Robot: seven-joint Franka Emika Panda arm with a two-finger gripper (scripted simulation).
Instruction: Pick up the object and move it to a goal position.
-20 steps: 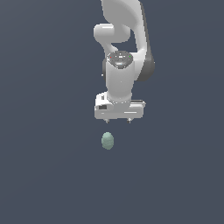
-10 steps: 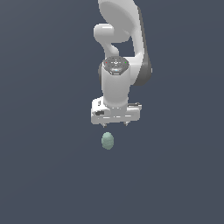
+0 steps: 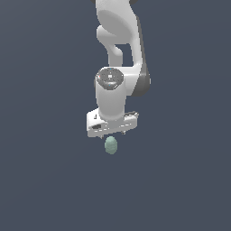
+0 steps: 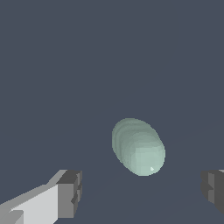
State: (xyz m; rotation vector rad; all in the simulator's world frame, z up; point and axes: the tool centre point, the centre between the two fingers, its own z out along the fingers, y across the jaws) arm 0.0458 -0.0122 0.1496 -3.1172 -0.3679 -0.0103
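Note:
The object point(image 3: 111, 145) is a small pale mint-green egg-like thing lying on the dark grey floor. In the wrist view the object point(image 4: 138, 147) looks like a lumpy capsule. My white gripper point(image 3: 111, 136) hangs right over it, and the hand hides most of the fingers in the exterior view. The wrist view shows the gripper point(image 4: 142, 192) open: one grey-tipped finger point(image 4: 70, 193) and the other fingertip point(image 4: 213, 189) stand wide apart on either side of the object. Neither fingertip touches it.
A plain dark grey floor point(image 3: 45, 180) surrounds the object. The white arm point(image 3: 118, 54) rises above the gripper toward the exterior view's top edge.
The gripper has come down closer to the object and turned about its vertical axis, its hand shifting slightly toward the exterior view's left. The object has stayed in place.

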